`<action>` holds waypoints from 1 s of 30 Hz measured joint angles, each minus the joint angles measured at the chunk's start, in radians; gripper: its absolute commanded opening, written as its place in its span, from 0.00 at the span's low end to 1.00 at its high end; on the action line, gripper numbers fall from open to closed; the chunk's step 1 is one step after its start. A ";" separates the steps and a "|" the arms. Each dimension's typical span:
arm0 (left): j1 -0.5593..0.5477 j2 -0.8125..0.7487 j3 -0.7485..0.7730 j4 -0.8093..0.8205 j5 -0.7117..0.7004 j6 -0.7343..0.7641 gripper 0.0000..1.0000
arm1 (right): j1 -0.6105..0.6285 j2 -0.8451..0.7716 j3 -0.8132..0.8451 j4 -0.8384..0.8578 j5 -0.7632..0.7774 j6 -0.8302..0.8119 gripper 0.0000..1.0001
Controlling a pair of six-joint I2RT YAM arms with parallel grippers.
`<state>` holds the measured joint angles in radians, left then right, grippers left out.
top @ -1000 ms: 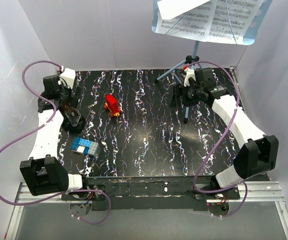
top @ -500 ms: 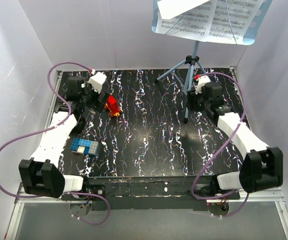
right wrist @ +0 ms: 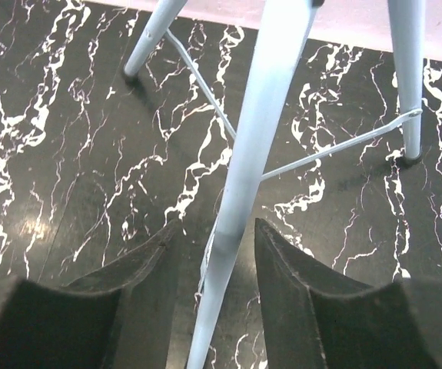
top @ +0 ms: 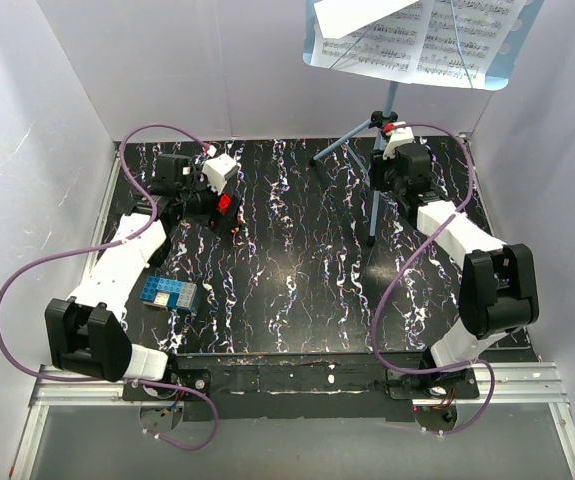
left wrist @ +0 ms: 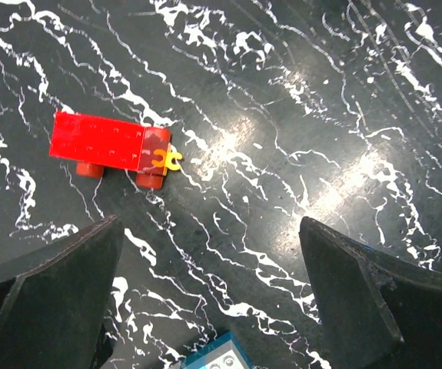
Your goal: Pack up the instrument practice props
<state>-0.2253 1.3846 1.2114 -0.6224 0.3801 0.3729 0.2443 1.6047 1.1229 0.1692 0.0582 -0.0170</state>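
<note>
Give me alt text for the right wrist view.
A light-blue tube of the music stand runs between the right gripper's two dark fingers, small gaps either side. Two legs and thin braces stand on the black marbled table.

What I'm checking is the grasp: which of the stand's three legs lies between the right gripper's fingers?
The middle leg, slanting between both fingers in the right wrist view; the left leg and right leg stand beyond them.

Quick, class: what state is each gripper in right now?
Left gripper: open, empty, above the red toy car.
Right gripper: open, jaws astride a tube of the music stand, not yet clamped.
</note>
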 measured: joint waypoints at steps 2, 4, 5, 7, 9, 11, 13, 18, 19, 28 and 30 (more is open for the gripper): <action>-0.003 0.006 0.016 -0.004 0.019 0.001 0.98 | 0.000 0.021 0.016 0.014 0.013 0.014 0.37; -0.005 0.015 0.033 -0.005 0.032 0.003 0.98 | 0.000 0.041 0.023 0.018 0.018 0.025 0.26; -0.005 0.020 0.040 -0.006 0.034 0.005 0.98 | 0.000 0.049 0.023 0.014 0.020 0.031 0.21; -0.005 0.029 0.051 -0.005 0.038 0.010 0.98 | 0.000 0.057 0.024 0.011 0.026 0.056 0.18; -0.006 0.035 0.055 -0.006 0.042 0.013 0.98 | 0.001 0.057 0.026 0.005 0.035 0.090 0.18; -0.006 0.035 0.056 -0.006 0.051 0.013 0.98 | 0.006 0.055 0.026 -0.002 0.050 0.110 0.18; -0.006 0.035 0.059 -0.005 0.062 0.011 0.98 | 0.017 0.048 0.026 -0.017 0.077 0.138 0.16; -0.006 0.042 0.066 0.003 0.074 0.011 0.98 | 0.082 -0.049 -0.028 -0.121 0.129 0.210 0.13; -0.006 0.047 0.070 0.005 0.074 0.011 0.98 | 0.098 -0.069 -0.039 -0.143 0.134 0.223 0.15; -0.043 0.074 0.079 0.009 0.081 0.016 0.98 | 0.224 -0.151 -0.081 -0.272 -0.065 0.220 0.71; -0.059 0.074 0.079 0.009 0.087 0.021 0.98 | 0.204 -0.158 -0.081 -0.326 -0.163 0.170 0.72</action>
<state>-0.2844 1.4586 1.2907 -0.6132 0.4667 0.3935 0.4488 1.4467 1.0420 -0.1570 -0.1051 0.1528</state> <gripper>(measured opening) 0.981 0.692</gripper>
